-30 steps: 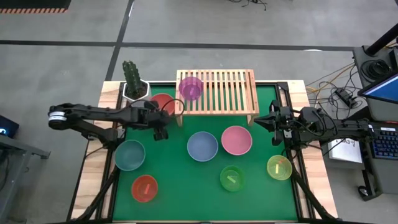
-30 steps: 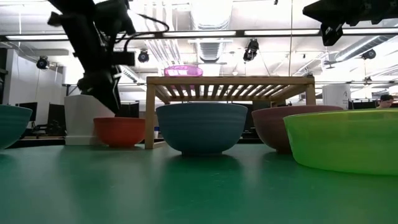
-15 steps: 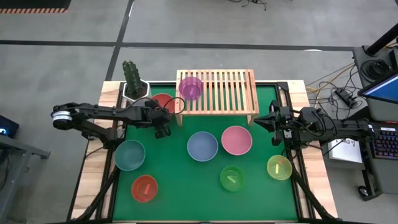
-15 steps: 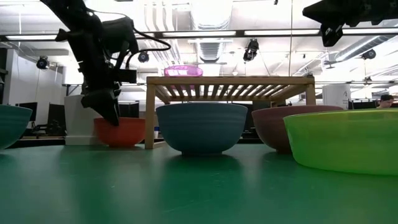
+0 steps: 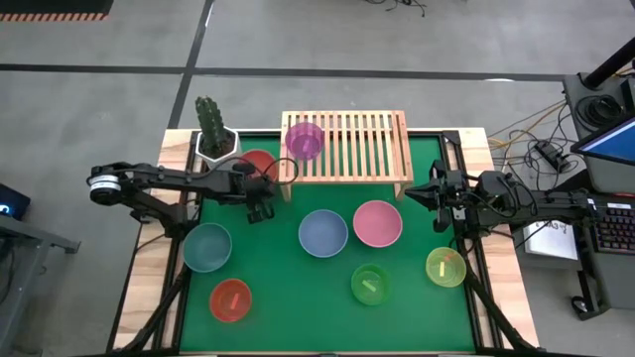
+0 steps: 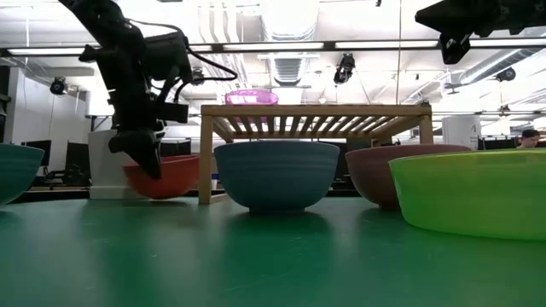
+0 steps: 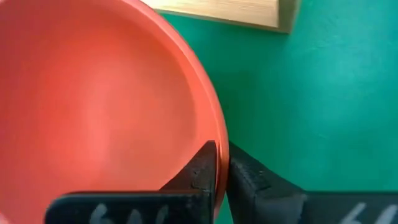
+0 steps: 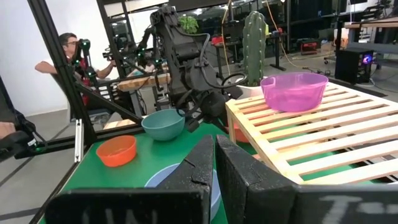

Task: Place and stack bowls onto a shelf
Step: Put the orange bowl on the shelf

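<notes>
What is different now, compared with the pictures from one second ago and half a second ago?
The left pincer came down onto the rim of the red bowl beside the shelf and shut on it; the bowl, flat on the table before, is now tilted, its gripped side pushed down. The right pincer stayed waiting above the table's right side. The purple bowl on the shelf and the other bowls did not move.

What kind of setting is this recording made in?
Probably a robotics lab or workshop: exposed ceiling ducts overhead, metal equipment frames with a person working behind them, and a laptop and loose cables beside the green table.
</notes>
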Available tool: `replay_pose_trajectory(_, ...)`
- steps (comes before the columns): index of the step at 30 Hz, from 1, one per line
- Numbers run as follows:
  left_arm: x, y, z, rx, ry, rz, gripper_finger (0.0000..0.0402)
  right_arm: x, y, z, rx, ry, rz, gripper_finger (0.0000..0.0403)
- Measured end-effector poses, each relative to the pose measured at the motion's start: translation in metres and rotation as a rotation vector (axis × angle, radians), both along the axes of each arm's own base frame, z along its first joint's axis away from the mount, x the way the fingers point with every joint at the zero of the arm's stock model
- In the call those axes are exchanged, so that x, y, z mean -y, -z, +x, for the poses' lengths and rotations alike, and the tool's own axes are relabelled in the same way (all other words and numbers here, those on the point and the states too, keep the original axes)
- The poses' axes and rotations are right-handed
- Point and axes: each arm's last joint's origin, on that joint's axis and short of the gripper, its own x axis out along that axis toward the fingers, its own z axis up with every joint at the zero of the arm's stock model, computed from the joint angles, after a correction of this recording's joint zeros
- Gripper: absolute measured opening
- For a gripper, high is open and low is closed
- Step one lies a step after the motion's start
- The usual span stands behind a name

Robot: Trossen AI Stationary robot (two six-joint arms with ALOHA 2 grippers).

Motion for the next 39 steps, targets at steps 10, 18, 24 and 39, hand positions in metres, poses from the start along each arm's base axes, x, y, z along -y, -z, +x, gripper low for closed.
replay_pose_trajectory(10,0.016,-0.039,0.007,-0.016,0.001,-0.156,0.0,0.0,0.0,0.0,0.0,0.0,0.0,0.0009)
replay_pose_trajectory(18,0.052,-0.084,0.006,-0.071,-0.057,-0.32,0.0,0.0,0.0,0.0,0.001,0.0,0.007,0.0009)
replay_pose_trajectory(24,0.091,-0.118,0.023,0.117,0.091,-0.358,0.0,0.0,0.0,0.0,0.0,0.0,0.007,0.0009)
replay_pose_trajectory(39,0.117,-0.199,0.125,0.575,0.561,0.055,0.0,-0.006,-0.007,-0.007,0.046,-0.194,0.135,0.0009)
